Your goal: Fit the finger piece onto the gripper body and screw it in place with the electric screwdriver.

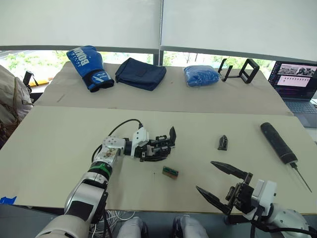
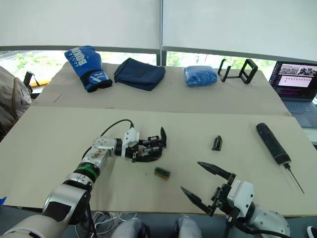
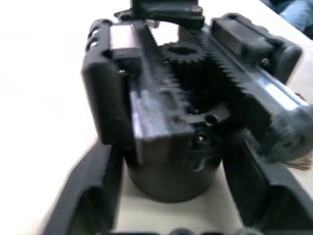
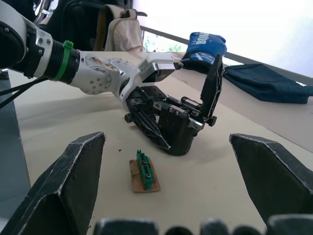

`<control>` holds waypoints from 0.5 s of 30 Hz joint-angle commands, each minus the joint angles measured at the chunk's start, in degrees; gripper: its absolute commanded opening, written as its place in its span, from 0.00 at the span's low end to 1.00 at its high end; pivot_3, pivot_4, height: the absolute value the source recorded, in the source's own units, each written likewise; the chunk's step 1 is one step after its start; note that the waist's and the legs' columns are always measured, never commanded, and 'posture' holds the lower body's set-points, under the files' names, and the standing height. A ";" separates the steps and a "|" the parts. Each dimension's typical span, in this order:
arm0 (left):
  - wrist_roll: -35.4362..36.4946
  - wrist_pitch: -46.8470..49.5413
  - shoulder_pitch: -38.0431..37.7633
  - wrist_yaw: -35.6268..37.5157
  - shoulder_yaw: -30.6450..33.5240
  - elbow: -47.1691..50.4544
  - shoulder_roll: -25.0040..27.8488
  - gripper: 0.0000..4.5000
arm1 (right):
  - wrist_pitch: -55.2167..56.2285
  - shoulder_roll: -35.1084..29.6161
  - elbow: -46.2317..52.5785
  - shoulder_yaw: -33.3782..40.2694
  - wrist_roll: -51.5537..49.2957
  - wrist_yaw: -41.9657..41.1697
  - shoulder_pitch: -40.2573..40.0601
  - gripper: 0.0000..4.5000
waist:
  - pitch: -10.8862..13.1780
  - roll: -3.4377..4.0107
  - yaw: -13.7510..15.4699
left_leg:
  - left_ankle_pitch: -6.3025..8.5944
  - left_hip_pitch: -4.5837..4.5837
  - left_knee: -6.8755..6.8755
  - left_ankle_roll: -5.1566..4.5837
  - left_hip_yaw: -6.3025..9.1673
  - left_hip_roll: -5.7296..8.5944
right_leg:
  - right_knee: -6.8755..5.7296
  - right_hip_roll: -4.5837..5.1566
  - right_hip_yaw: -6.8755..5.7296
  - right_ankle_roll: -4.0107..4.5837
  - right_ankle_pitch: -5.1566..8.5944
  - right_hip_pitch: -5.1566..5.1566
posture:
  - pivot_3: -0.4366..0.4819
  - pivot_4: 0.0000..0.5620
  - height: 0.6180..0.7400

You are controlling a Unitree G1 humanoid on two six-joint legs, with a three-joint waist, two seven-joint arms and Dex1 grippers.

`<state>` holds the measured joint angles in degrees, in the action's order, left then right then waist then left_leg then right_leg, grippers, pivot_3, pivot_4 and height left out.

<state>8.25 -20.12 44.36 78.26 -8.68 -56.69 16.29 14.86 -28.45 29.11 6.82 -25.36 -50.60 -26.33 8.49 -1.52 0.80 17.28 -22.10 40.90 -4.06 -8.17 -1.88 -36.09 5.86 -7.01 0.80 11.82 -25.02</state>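
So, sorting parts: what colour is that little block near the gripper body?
Green on brown backing, clearest in the right wrist view.

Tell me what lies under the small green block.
A brown backing piece shows under the green block, its edges sticking out on the table. The part directly beneath the block is covered.

Matt black electric screwdriver (image 1: 277, 143) with thin metal bit.

We see the gripper body (image 1: 159, 145) left on the surface (image 1: 59, 144), the finger piece (image 1: 223, 142) right of it, the electric screwdriver (image 1: 277, 142) farthest right.
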 commanded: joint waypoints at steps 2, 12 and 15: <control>1.58 1.48 -1.98 0.06 2.24 5.99 1.88 0.52 | 1.90 -0.13 1.79 1.13 -0.79 -0.05 -0.74 1.00 | 0.00 0.00 -0.31 | -0.01 0.02 -0.01 0.01 -0.01 -0.01 | -0.01 -0.01 0.03 0.09 -0.06 -0.01 | 0.48 0.27 1.00; -1.60 22.74 -15.13 -26.85 3.17 46.48 -1.56 0.52 | 1.49 -0.35 0.80 1.48 -1.72 -0.47 1.26 1.00 | 0.02 0.02 0.37 | -0.12 -0.15 0.09 0.21 0.14 0.06 | 0.00 0.23 0.20 0.07 -0.12 -0.01 | 0.48 0.27 1.00; -3.94 26.83 -17.94 -33.74 1.81 52.20 -3.53 0.52 | 1.30 -0.57 0.01 2.00 -1.65 -0.27 3.06 1.00 | 0.02 0.02 0.40 | -0.10 -0.14 0.08 0.18 0.14 0.07 | 0.02 0.22 0.21 0.04 -0.12 0.01 | 0.48 0.27 1.00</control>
<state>5.31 5.43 26.44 48.79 -6.56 -9.81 13.71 14.94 -28.74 28.61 7.34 -25.80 -51.07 -24.11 8.51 -1.50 1.20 17.18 -22.23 40.98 -3.88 -8.04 -1.80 -36.08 6.07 -6.83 0.84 11.70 -25.01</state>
